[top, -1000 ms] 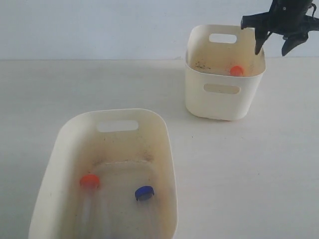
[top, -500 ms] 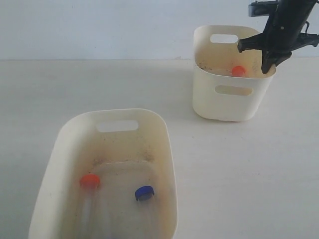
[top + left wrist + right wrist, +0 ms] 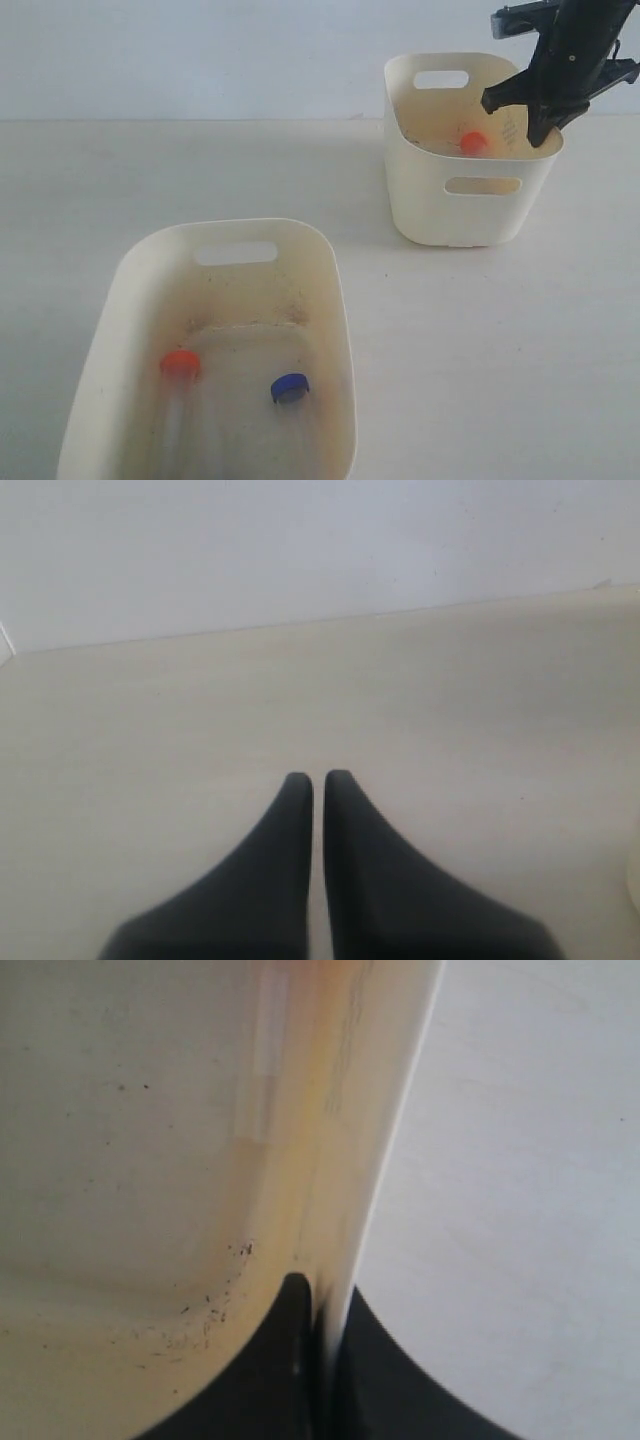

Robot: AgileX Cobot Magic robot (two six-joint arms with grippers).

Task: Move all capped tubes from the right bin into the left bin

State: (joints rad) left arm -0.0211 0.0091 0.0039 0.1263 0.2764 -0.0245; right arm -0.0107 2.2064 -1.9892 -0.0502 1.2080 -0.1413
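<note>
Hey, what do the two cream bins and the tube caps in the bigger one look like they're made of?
The right bin looks like thin moulded plastic, smooth, slightly glossy: light glows through its wall. The left bin looks the same, its inside dulled by specks. The orange cap and blue cap look like opaque matte plastic; the tube bodies are clear, plastic or glass unclear.

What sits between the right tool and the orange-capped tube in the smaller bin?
Only bare bin interior, in the exterior view. The right tool, shut on the right bin's side wall, stands apart from the orange-capped tube.
</note>
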